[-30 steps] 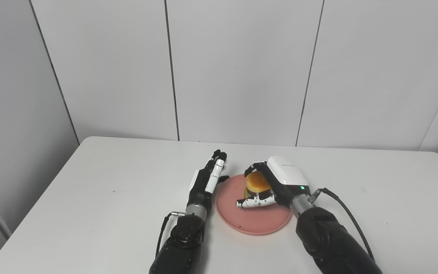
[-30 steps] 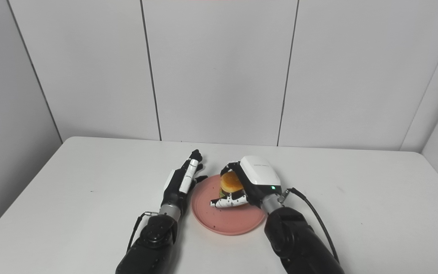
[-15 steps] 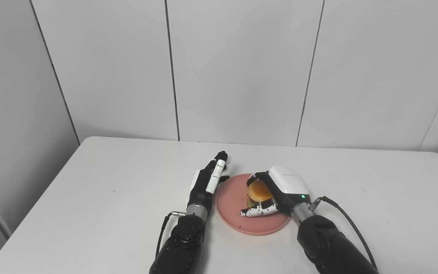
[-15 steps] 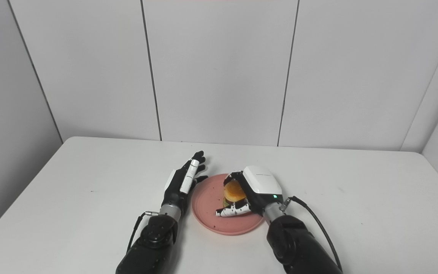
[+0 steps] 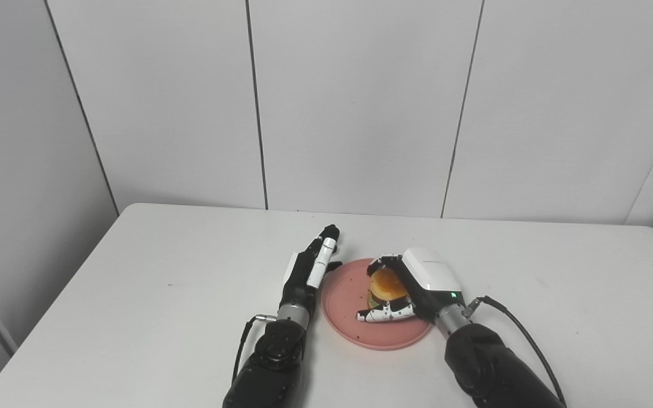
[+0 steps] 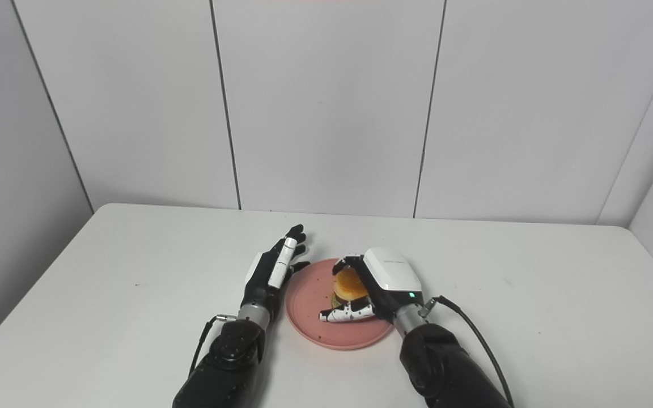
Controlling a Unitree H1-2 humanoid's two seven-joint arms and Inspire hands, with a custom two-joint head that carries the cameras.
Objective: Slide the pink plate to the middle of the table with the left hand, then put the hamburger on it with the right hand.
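Note:
A round pink plate (image 5: pixel 347 289) lies on the white table near its middle. On the plate's right half sits the hamburger (image 5: pixel 384 283), orange bun on top with green beneath. My right hand (image 5: pixel 417 283) is wrapped around it from the right, fingers behind and thumb in front, shut on it. Whether the burger's bottom touches the plate is hidden by the thumb. My left hand (image 5: pixel 310 269) stands edge-on just left of the plate's rim, fingers straight and apart, open and holding nothing.
The white table (image 5: pixel 134 283) stretches wide on both sides of the plate. Grey wall panels (image 5: pixel 355 102) close off the back edge. A black cable (image 5: pixel 522 326) loops from my right wrist.
My right hand has come down and slightly toward me with the hamburger, lowering it onto the plate. The left hand has barely moved.

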